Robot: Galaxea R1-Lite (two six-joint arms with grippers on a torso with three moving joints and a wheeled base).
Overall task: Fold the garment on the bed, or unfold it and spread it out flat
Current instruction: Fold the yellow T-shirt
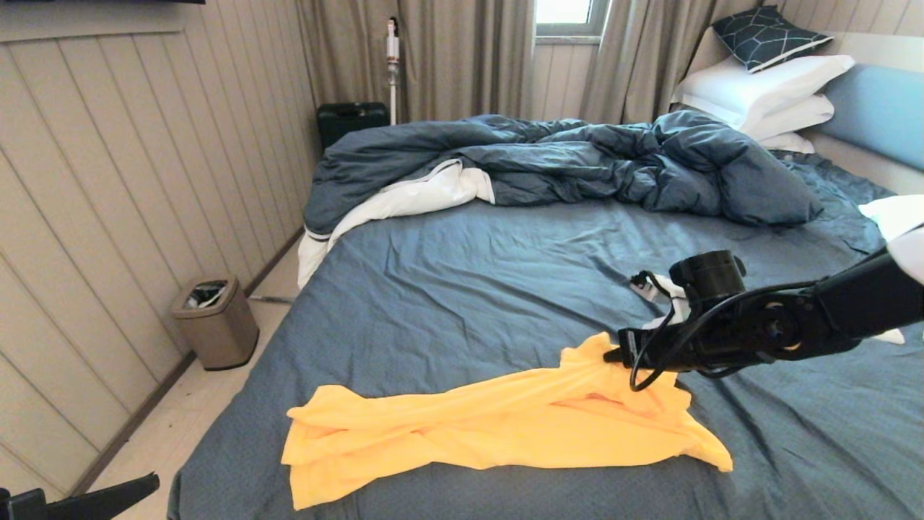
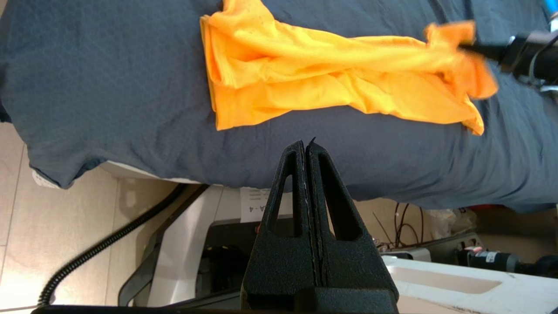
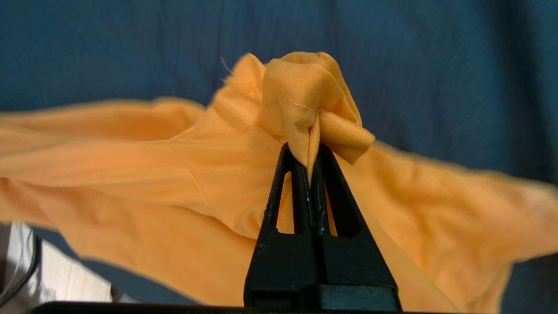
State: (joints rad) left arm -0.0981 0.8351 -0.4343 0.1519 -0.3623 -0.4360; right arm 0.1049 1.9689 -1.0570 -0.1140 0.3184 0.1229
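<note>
1 pinch was all the right gripper (image 3: 310,150) had, clamped tight on a bunched corner of the yellow T-shirt (image 1: 505,422). That shirt looked thin, light and floppy, so I'd guess it would drape and twist rather than hold shape, and a hem or shoulder edge seemed the sane place to grab. It lay rumpled in a long twisted strip across the near part of the bed (image 1: 462,289), trailing away from that hand toward the robot's left. The left gripper (image 2: 308,146) hung pressed shut and holding nothing, off the bed's near edge.
</note>
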